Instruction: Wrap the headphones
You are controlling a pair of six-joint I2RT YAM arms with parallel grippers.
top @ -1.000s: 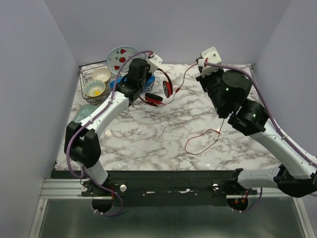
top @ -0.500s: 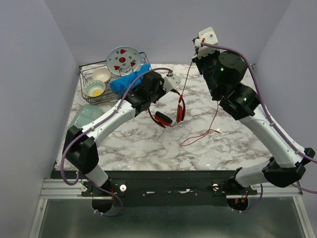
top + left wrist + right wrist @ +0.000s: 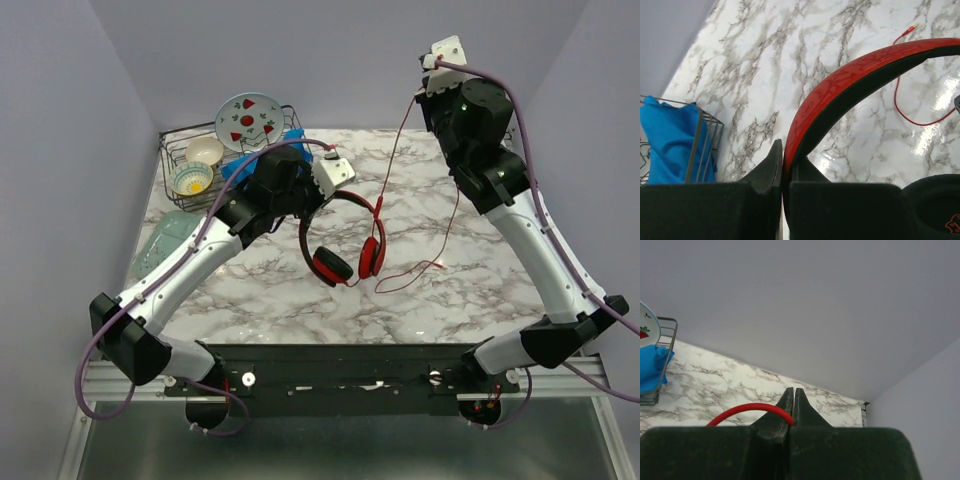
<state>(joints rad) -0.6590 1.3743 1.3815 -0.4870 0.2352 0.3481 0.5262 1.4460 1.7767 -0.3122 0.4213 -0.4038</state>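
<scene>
Right of the dish rack (image 3: 176,152), top view: left gripper (image 3: 322,197) clamps the headphones (image 3: 333,265) by the headband (image 3: 350,195), lifted off the marble table (image 3: 480,290). Farther right and high, right gripper (image 3: 414,98) pinches the red cable (image 3: 393,165); the cable's tail lies loose on the marble. Left wrist: jaws shut on headband (image 3: 850,75), with the rack's blue cloth (image 3: 665,135) at left. Right wrist: gripper (image 3: 793,395) closed on cable (image 3: 747,409). Progress: no turns around the headphones yet. Wrapping looks barely started, with all the winding left.
</scene>
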